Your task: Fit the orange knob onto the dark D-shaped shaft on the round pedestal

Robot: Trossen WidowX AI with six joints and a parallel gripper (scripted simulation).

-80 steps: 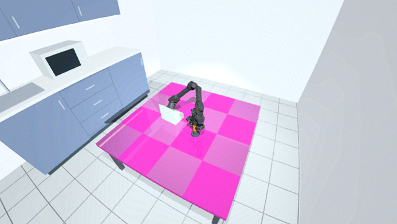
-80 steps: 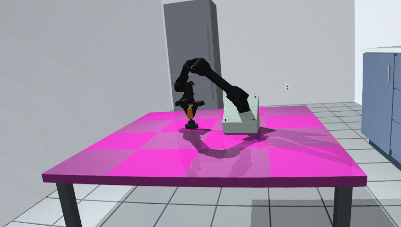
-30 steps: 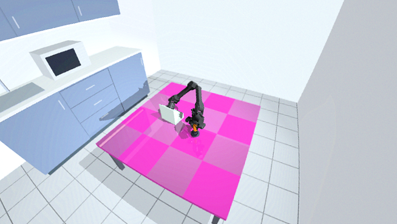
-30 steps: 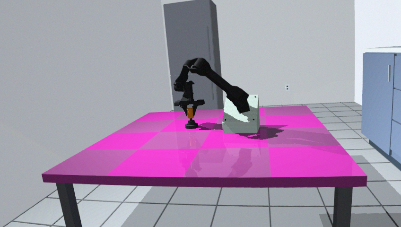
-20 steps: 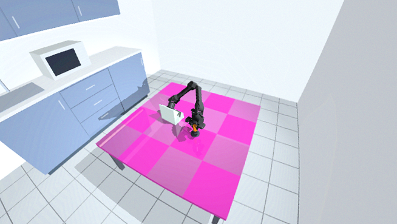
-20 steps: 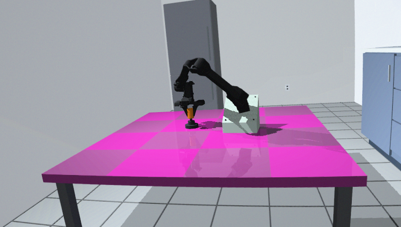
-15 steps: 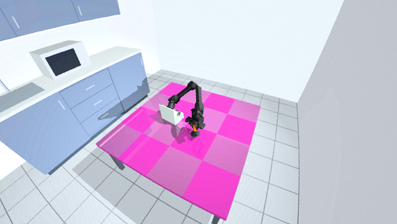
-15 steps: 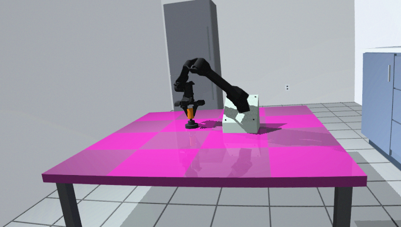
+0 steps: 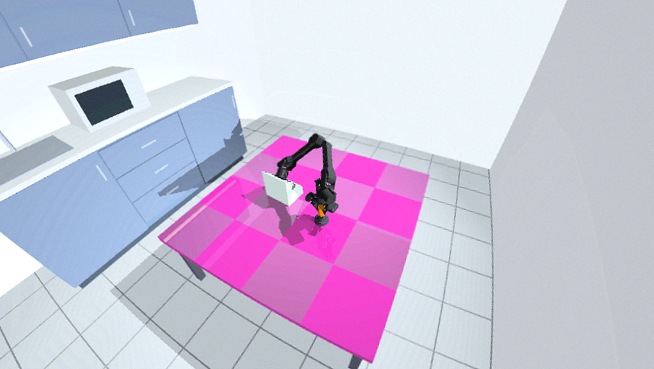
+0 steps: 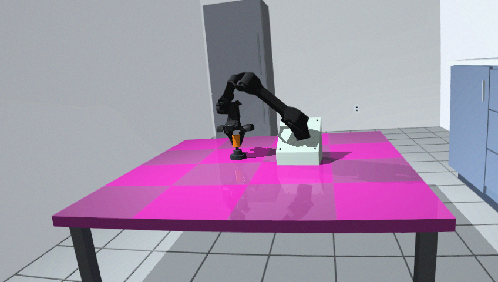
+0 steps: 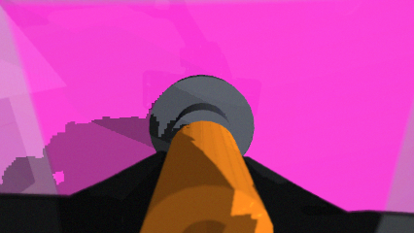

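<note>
Above the dark round pedestal [image 9: 320, 221] [image 10: 238, 157] [image 11: 201, 89] on the pink checkered table [image 9: 352, 307] [image 10: 286, 202] [image 11: 316, 58], the black gripper [image 9: 322, 209] [image 10: 236, 140] [image 11: 203, 161] stands partly open, its fingers clamped around the upright orange cylindrical knob [image 9: 321, 211] [image 10: 236, 140] [image 11: 204, 165].

My gripper [image 9: 321, 211] [image 10: 236, 142] [image 11: 203, 161] pointed down, fingers closed on something, seemingly upright, beneath my arm's [image 9: 316, 140] [image 10: 248, 80] high bend.
</note>
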